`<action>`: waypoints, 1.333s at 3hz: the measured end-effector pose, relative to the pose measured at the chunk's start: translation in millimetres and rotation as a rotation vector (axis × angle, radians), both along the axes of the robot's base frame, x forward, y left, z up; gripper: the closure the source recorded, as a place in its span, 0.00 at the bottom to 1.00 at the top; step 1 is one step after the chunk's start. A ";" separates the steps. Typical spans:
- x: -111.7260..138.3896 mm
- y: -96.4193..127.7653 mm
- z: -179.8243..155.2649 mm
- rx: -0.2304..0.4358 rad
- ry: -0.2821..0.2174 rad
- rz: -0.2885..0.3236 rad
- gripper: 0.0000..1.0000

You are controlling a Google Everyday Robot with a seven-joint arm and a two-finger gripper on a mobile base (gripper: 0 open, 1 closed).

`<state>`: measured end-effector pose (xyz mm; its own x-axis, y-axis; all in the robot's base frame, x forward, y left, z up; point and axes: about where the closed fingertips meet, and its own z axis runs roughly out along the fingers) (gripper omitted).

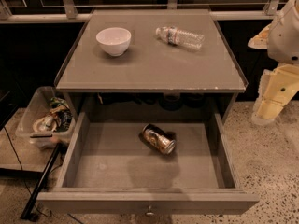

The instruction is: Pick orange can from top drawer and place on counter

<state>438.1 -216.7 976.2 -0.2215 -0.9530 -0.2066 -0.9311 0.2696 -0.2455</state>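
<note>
The orange can [159, 139] lies on its side in the open top drawer [112, 160], right of its middle, with its shiny silver end towards the front right. The drawer is pulled fully out below the grey counter [154, 66], and the knob [150, 213] shows on its front panel. My gripper [274, 97] hangs at the far right, beside the counter's right edge, above the floor and well away from the can. It holds nothing that I can see.
A white bowl [113, 40] stands on the counter's back left. A clear plastic water bottle [180, 36] lies at its back right. A clear bin of clutter [44, 118] sits on the floor to the left, with a black pole [39, 185] leaning by the drawer's left corner.
</note>
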 end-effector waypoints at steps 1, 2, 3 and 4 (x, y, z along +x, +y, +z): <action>0.0 0.1 0.4 -0.001 -0.002 0.000 0.00; -2.1 5.3 2.7 0.025 -0.038 0.012 0.00; -1.7 13.1 -4.3 0.107 -0.072 0.009 0.00; -0.4 22.0 -25.8 0.219 -0.094 -0.004 0.00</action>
<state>437.7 -194.6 950.4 -0.1946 -0.8822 -0.4287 -0.9058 0.3293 -0.2664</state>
